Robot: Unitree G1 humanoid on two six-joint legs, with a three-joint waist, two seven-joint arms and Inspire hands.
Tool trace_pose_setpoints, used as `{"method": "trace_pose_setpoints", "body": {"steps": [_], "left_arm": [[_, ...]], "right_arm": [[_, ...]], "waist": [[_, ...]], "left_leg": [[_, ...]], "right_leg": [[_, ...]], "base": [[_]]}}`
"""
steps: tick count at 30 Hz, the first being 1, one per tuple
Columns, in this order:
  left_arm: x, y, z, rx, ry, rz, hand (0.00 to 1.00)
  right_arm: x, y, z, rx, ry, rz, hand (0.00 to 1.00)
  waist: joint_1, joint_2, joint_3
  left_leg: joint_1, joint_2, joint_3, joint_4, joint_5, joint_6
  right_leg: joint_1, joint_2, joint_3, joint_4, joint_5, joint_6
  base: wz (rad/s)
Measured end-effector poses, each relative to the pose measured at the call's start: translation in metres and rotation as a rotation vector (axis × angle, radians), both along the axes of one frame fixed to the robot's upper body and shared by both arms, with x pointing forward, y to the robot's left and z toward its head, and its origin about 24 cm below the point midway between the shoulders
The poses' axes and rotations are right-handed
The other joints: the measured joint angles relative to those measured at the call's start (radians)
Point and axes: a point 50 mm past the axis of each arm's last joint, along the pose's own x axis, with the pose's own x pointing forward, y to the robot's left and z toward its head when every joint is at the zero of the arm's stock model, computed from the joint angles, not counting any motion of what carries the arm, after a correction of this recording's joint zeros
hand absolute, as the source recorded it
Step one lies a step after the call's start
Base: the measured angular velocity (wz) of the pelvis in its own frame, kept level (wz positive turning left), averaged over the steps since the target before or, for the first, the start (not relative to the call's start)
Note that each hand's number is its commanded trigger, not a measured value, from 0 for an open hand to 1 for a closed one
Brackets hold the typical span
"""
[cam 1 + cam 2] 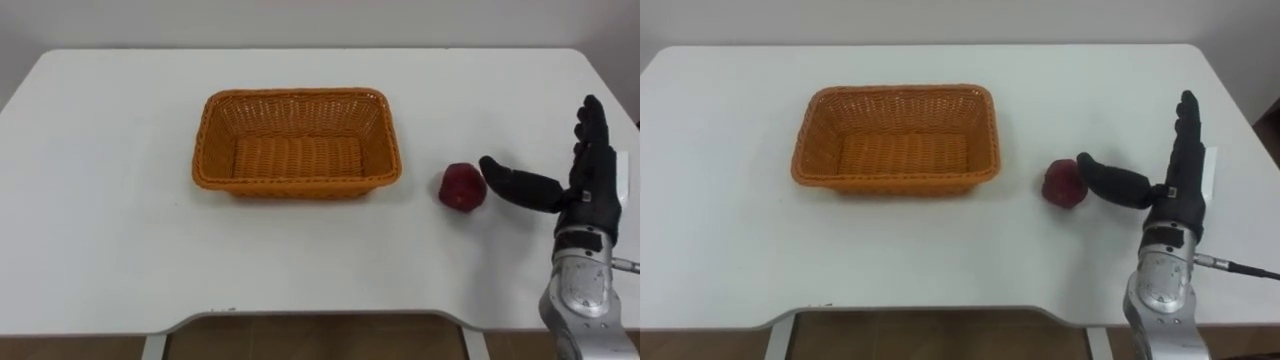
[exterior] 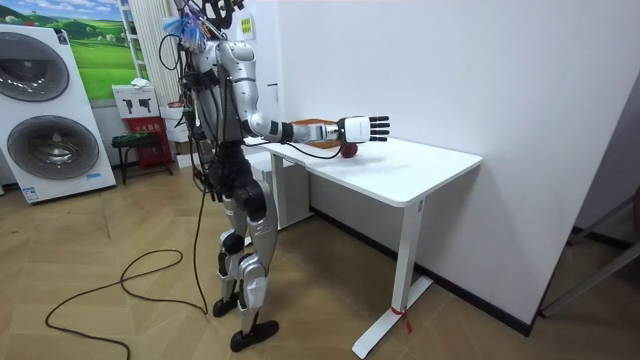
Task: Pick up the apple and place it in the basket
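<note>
the apple (image 1: 462, 187), dark red, sits on the bare top of the white table (image 1: 110, 210). it is to the right of the basket (image 1: 297, 182), apart from it and about level with the basket's front wall, nearer the table's right edge. it lies free on the tabletop.

the right hand (image 1: 592, 190) stands just to the apple's right, wide open. its fingers (image 1: 592, 125) are straight and point away from the robot, and its thumb (image 1: 520, 183) is spread out sideways toward the fruit. the thumb's tip comes right up to the apple's upper right side. whether it touches cannot be told. the silver forearm comes in from the lower right corner.

the basket is woven, orange-brown and rectangular. it lies near the middle of the table with its long side across the view, and its woven bottom shows from wall to wall.

in the room view the robot stands upright on the wooden floor (image 2: 120, 310) at the table's side. its right arm is stretched forward over the tabletop, with the hand above and just beside the apple. behind the robot, at the room view's left, stand two washing machines (image 2: 50, 110). a white wall (image 2: 450, 70) runs along the far side of the table.
</note>
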Motion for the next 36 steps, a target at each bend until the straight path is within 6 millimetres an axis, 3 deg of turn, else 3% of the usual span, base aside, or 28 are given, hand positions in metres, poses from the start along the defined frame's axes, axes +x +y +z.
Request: {"method": "trace_pose_setpoints", "body": {"steps": [7, 15, 30, 32, 33, 34, 35, 36], "left_arm": [[-0.001, 0.000, 0.000, 0.015, 0.009, -0.002, 0.00], [0.004, -0.008, -0.002, -0.003, 0.007, -0.055, 0.00], [0.003, -0.009, -0.002, -0.040, 0.018, -0.058, 0.00], [0.003, -0.009, -0.002, -0.044, 0.020, -0.058, 0.00], [0.002, -0.009, -0.002, -0.045, 0.023, -0.057, 0.00], [0.002, -0.009, -0.003, -0.045, 0.025, -0.057, 0.00], [0.001, -0.009, -0.003, -0.043, 0.030, -0.055, 0.00], [0.000, -0.009, -0.003, -0.042, 0.033, -0.054, 0.00]], "right_arm": [[0.003, 0.009, 0.003, -0.003, -0.012, 0.035, 0.00], [0.005, 0.036, -0.007, -0.001, 0.039, 0.195, 0.00], [0.005, 0.046, -0.014, -0.111, 0.120, 0.350, 0.00], [0.005, 0.045, -0.017, -0.106, 0.136, 0.351, 0.04], [0.004, 0.044, -0.019, -0.106, 0.146, 0.347, 0.18], [0.004, 0.043, -0.021, -0.105, 0.155, 0.345, 0.65], [0.002, 0.042, -0.026, -0.105, 0.175, 0.339, 0.76], [0.001, 0.040, -0.028, -0.104, 0.188, 0.333, 1.00]], "waist": [[0.002, 0.001, -0.0011], [0.004, 0.001, -0.0010], [0.025, -0.001, -0.0007], [0.025, -0.002, -0.0011], [0.024, -0.004, -0.0012], [0.024, -0.005, -0.0024], [0.023, -0.009, -0.0056], [0.022, -0.013, -0.0071]], "left_leg": [[0.014, 0.000, 0.003, -0.013, 0.001, 0.000], [0.017, 0.000, 0.006, -0.014, 0.001, 0.000], [0.014, 0.000, -0.002, -0.012, 0.001, 0.000], [0.015, 0.000, -0.006, -0.012, 0.001, 0.000], [0.018, -0.001, -0.007, -0.012, 0.001, 0.000], [0.020, -0.001, -0.009, -0.012, 0.001, 0.000], [0.023, -0.003, -0.015, -0.011, 0.001, 0.000], [0.028, -0.003, -0.018, -0.012, 0.001, 0.000]], "right_leg": [[0.001, 0.001, 0.003, -0.001, 0.000, 0.000], [0.002, 0.001, 0.007, -0.002, 0.000, 0.000], [0.007, 0.000, 0.003, -0.002, 0.000, 0.000], [0.010, 0.000, 0.001, -0.003, 0.000, 0.000], [0.016, 0.000, 0.000, -0.006, 0.000, 0.000], [0.019, 0.000, -0.001, -0.009, 0.000, 0.000], [0.029, 0.000, -0.007, -0.017, 0.000, 0.000], [0.032, 0.000, -0.007, -0.017, 0.000, 0.000]], "base": [[-0.02], [0.00], [0.00], [0.04], [0.06], [0.08], [0.10], [0.07]]}}
